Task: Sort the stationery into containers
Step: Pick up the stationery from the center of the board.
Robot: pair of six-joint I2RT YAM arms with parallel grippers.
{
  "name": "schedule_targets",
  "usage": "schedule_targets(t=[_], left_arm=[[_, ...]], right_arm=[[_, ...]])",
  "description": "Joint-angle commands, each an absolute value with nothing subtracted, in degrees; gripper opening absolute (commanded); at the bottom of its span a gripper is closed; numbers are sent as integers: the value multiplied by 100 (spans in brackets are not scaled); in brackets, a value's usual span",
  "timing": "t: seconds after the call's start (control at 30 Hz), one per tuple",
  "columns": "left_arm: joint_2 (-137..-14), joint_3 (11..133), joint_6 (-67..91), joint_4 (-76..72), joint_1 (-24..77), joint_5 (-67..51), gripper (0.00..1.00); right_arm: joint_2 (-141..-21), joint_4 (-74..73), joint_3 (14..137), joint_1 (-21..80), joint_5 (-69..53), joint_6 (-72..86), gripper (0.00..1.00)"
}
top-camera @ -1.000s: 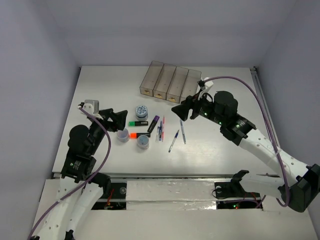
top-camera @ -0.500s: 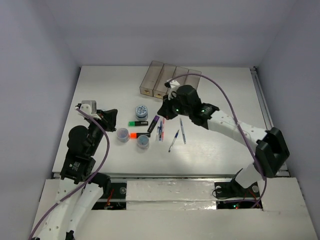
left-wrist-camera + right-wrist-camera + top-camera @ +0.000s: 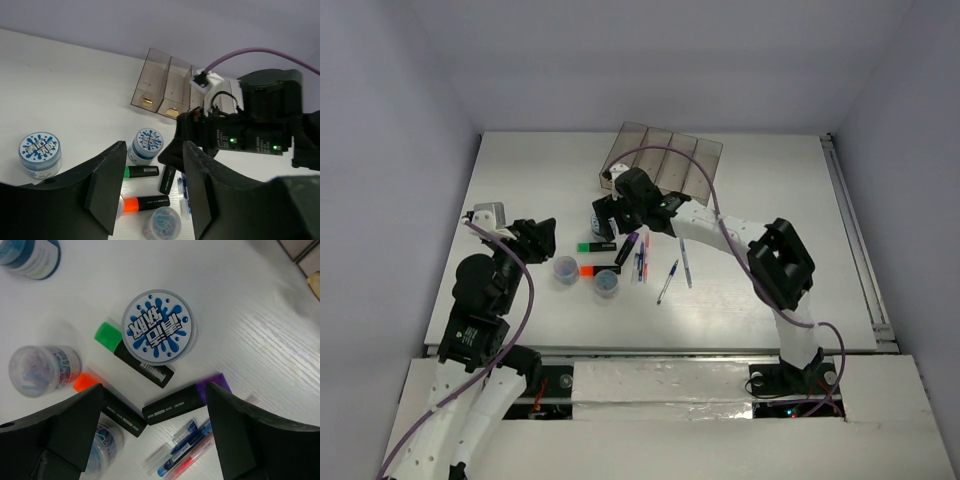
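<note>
The round tub (image 3: 159, 326) with the blue splash lid stands on the white table (image 3: 760, 220), near the middle. The green highlighter (image 3: 134, 354) lies flat just beside it. The orange highlighter (image 3: 107, 402) and the purple highlighter (image 3: 187, 401) lie flat close by. Next to the purple one, thin blue and pink pens (image 3: 182, 447) lie in a little bunch. Two more blue pens (image 3: 685, 264) lie a bit further to the right. Two small clear tubs (image 3: 44, 370) with paper clips inside stand near the orange highlighter. A second splash tub (image 3: 40, 152) stands off to the left, apart from the others. The four brown bins (image 3: 172, 85) stand side by side in a row at the far side of the table, behind the round tub. The right gripper (image 3: 154, 387) hangs over the round tub and the highlighters. Its two fingers are spread wide and nothing is between them. The left gripper (image 3: 154, 150) is up off the table on the left side and points toward the pile. Its fingers are spread apart too, and it holds nothing.
</note>
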State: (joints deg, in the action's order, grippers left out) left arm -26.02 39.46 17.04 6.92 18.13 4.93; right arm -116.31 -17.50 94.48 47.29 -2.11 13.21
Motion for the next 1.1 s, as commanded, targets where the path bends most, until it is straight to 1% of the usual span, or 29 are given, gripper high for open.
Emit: schedule_targets(t=[0.0,0.23,0.3,0.4,0.57,0.77,0.97,1.07], left_arm=[[-2523,4184,1696,519,1872,492,46],[-2549,4166,1696,492,1925,457,47],[-2540,4166,1688,501,1925,466,47],[-2531,4166,1687,501,1925,466,47],[-2531,4166,1679,492,1925,404,47],[-2558,4166,1670,475,1925,387,47],[-2575,4140,1670,448,1978,334,47],[-2575,4140,1661,448,1978,316,47]], right_arm=[[-11881,-2152,10019,4877,-79,1073,89],[-12593,-2575,10994,4939,-35,879,91],[-12717,-2698,11249,4992,-35,853,89],[-12919,-2873,11486,4992,351,809,88],[-13095,-2822,11593,5045,693,765,87],[-13219,-2497,11707,5098,966,809,83],[-13403,-2443,11874,5098,1063,888,83],[-13421,-2338,11865,5098,1186,888,85]])
